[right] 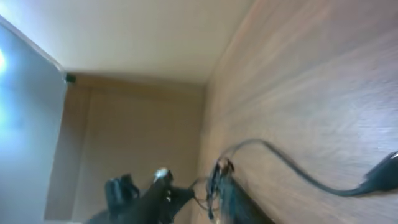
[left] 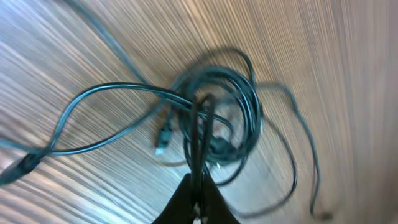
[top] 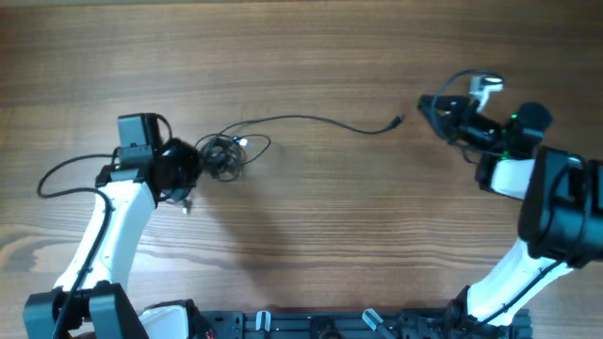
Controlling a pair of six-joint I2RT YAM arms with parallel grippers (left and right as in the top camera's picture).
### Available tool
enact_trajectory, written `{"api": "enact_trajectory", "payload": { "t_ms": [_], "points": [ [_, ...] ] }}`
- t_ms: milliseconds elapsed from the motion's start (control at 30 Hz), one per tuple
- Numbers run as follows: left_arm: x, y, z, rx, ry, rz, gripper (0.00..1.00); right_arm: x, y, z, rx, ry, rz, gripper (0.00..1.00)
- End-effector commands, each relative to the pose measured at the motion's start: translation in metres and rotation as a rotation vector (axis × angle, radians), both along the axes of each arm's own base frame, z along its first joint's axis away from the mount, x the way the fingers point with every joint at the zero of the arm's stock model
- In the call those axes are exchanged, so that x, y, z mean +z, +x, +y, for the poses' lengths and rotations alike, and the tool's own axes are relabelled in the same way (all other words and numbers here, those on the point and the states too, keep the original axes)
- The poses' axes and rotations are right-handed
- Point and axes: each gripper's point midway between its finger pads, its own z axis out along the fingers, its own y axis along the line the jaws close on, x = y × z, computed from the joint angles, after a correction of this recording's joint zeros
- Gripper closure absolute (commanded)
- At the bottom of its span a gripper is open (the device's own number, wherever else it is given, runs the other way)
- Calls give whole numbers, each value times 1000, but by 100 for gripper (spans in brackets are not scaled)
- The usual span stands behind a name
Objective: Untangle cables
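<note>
Closest in the left wrist view, the left gripper [left: 198, 190] has its two fingers pressed together into a dark wedge, with a couple of black strands rising straight out from between the tips, so it is clamped on the cables [left: 214, 118]. Just past the tips the cables lie bunched in a loose knot of overlapping loops on the wooden table [left: 348, 62]. A small plug [left: 163, 138] hangs inside the bunch, left of the pinched strands. One loop swings out to the left and runs off the edge of the picture. A thinner strand curls away to the lower right, where its end is too blurred to make out. This whole view is smeared.

From overhead, the knot sits left of centre, touching the left gripper's tip. A long strand [top: 311, 120] arcs out of it to the right and ends in a free connector [top: 398, 121]. The right gripper [top: 431, 105] is just beside that connector but apart from it. It reads only as a dark shape, but its jaws stand partly open.

The right wrist view does not show its own fingers clearly. It shows the connector close by at the right edge and the strand curving away. Far off, the knot and the left arm [right: 149, 196] appear small and dim against a pale wall [right: 155, 37].
</note>
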Motion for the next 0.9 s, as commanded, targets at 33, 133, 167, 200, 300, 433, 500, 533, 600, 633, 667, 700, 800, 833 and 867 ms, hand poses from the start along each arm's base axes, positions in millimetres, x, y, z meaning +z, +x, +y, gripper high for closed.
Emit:
{"api": "enact_trajectory", "payload": {
  "t_ms": [33,133,167,200,300,433,500,533,600,633,667,700,800,833,867],
  "points": [
    [6,-4,-45,-164,-51,-25,49,-2,-11,48,130,-35,-48,37],
    [8,-3,-44,-162,-38,-31,43,-3,-16,68,175,-35,-47,20],
    [11,-1,-44,-162,-37,-39,45,-3,-17,72,184,-35,-47,18],
    [18,2,-44,-163,-36,-60,50,-4,-19,76,194,-34,-40,17],
    [41,14,-42,-157,-17,-128,55,-6,-23,84,216,-30,-22,16],
    [77,32,-28,-115,60,-237,58,-13,-28,95,245,-42,-10,14],
    [87,38,-27,-103,70,-277,80,-18,-29,99,245,-45,17,13],
    [87,39,-27,-106,70,-279,83,-18,-30,101,249,-48,14,13],
    [82,36,-33,-121,67,-257,75,-18,-33,108,269,-57,-5,13],
    [77,34,-39,-137,63,-239,67,-19,-33,113,273,-61,-5,13],
    [71,32,-47,-160,60,-218,61,-19,-33,116,272,-65,-5,13],
    [63,30,-56,-182,55,-193,61,-20,-33,121,270,-70,-4,13],
    [35,29,-77,-228,78,-121,53,-24,-34,133,268,-84,9,13],
    [27,30,-79,-234,104,-104,51,-26,-35,137,270,-87,20,13],
    [13,31,-77,-233,153,-76,51,-29,-37,141,274,-89,35,13]
  ]
}}
